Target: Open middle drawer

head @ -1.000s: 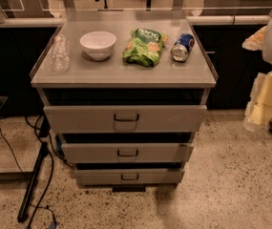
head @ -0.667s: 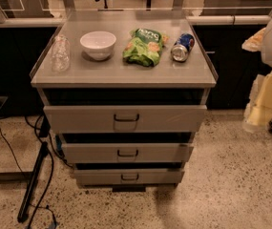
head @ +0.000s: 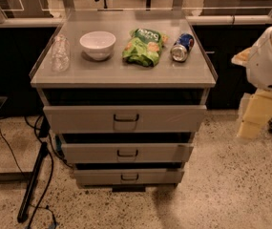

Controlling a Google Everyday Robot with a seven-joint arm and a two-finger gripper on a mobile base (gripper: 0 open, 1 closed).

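The grey cabinet has three drawers stacked one above the other. The middle drawer (head: 90, 153) has a flat grey front of middle size and a small dark bar handle (head: 127, 152) at its centre. It looks pushed in, with a dark gap above it. My gripper (head: 256, 116) hangs at the far right below the white arm housing (head: 269, 56). It is well to the right of the cabinet, higher than the cabinet top, and touches nothing.
The cabinet top (head: 126, 73) carries a clear plastic bottle (head: 60, 52), a white bowl (head: 98, 44), a green chip bag (head: 143, 46) and a soda can (head: 182, 47). The top drawer (head: 78, 118) and bottom drawer (head: 97, 177) flank the middle one. Cables and a dark stand leg (head: 33, 180) lie on the floor at the left.
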